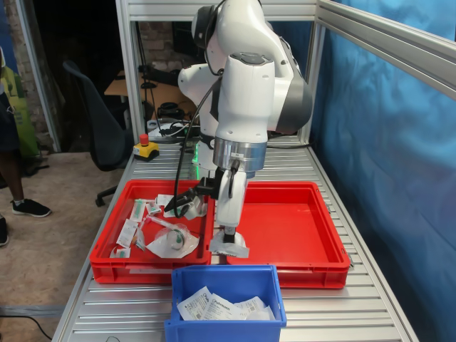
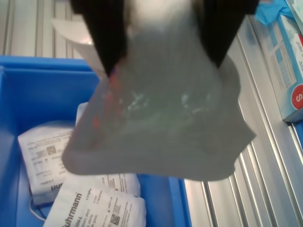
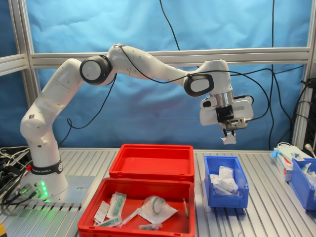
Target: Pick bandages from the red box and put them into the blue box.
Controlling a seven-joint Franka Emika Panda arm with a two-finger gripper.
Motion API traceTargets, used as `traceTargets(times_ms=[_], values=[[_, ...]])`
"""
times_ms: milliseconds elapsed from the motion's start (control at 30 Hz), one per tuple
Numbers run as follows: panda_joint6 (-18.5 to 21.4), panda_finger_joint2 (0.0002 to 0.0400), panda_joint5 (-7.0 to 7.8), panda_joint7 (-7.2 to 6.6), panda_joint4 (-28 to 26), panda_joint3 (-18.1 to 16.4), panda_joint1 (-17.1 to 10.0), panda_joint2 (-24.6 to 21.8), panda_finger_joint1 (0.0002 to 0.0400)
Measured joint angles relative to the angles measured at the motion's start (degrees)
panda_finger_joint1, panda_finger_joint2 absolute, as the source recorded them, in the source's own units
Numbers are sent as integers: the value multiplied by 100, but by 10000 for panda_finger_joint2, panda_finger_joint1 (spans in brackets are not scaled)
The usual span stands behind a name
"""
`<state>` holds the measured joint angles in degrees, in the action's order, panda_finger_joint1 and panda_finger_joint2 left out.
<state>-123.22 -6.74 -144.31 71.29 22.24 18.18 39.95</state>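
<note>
Wrist view shows my pincer pinching a white bandage packet by its upper edge, so it hangs limp. Beneath sits the blue box, holding other packets. The packet hangs over the box, so releasing now should drop it inside.

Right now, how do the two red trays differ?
In the second exterior view, the red box farther from the camera looks empty, while the twin red tray nearer the camera holds printed packets and tubing. The first sits beside the arm's base side; the second is nearer the table's edge. Both are shallow, rectangular, red, and side by side.
</note>
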Motion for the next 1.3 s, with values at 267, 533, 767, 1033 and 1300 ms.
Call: traceTargets(times_ms=[267,533,767,1033,1300], values=[[0,91,-2,0,-36,0,6,11,91],[0,91,-2,0,-54,0,20,11,91],[0,91,-2,0,-54,0,21,11,91],[0,91,-2,0,-54,0,21,11,91],[0,150,-2,0,-54,0,21,11,150]])
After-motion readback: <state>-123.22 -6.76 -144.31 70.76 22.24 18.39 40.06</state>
